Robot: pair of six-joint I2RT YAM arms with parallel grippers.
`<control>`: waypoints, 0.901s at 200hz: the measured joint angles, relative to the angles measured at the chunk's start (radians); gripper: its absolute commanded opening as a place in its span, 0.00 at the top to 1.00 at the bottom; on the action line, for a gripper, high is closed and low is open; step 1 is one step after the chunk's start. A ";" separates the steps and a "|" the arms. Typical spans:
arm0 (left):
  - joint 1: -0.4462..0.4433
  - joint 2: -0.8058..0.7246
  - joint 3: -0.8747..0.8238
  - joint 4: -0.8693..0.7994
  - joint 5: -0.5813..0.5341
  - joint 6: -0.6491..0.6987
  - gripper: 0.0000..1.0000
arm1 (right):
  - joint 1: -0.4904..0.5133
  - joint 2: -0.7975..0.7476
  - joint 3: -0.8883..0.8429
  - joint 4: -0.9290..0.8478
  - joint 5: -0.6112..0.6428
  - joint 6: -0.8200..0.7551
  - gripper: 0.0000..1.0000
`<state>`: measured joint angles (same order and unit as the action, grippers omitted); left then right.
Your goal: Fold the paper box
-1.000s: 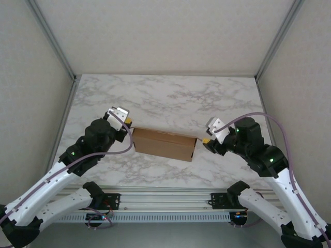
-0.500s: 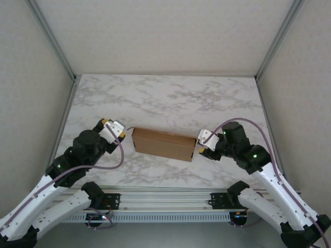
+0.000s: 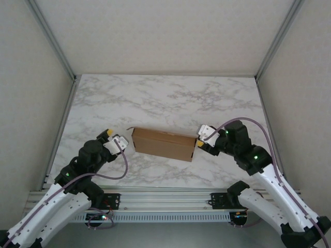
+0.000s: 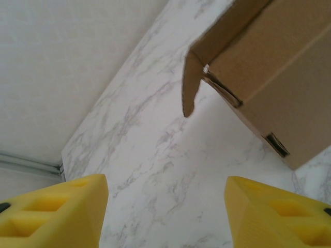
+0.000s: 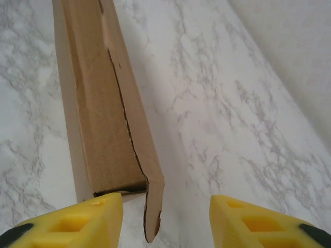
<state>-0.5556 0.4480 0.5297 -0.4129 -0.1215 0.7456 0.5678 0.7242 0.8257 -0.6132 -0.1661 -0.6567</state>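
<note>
- Brown cardboard box (image 3: 164,144) lies near the marble tabletop (image 3: 170,98)'s near edge;
- my left gripper (image 3: 117,138) is open, empty, beside its left end;
- my right gripper (image 3: 199,144) is open at its right end.

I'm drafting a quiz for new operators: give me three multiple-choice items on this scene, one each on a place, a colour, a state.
1. The paper box lies: A) between the left gripper and the right gripper B) on another box C) lifted in the air
2. The fingers are: A) black B) yellow C) red
3. The left gripper is: A) shut on a flap B) shut, empty C) open, empty
A: a gripper flanks each end. B: both wrist views show yellow. C: bare table shows between its fingers.
</note>
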 measured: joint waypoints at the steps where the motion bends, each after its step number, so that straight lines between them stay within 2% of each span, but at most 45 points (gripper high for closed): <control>1: 0.001 0.000 0.000 0.001 0.001 0.000 0.40 | 0.000 -0.003 0.000 0.000 -0.002 0.002 0.52; 86: 0.068 0.171 0.019 0.086 0.155 0.022 0.46 | 0.023 -0.051 -0.032 0.019 -0.011 0.055 0.55; 180: 0.095 0.280 0.069 0.145 0.184 0.022 0.56 | 0.042 -0.031 -0.032 0.018 -0.008 0.077 0.60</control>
<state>-0.4606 0.7280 0.5987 -0.2680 0.0624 0.7677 0.6094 0.6930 0.7933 -0.5949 -0.1741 -0.5793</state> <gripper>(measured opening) 0.444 0.401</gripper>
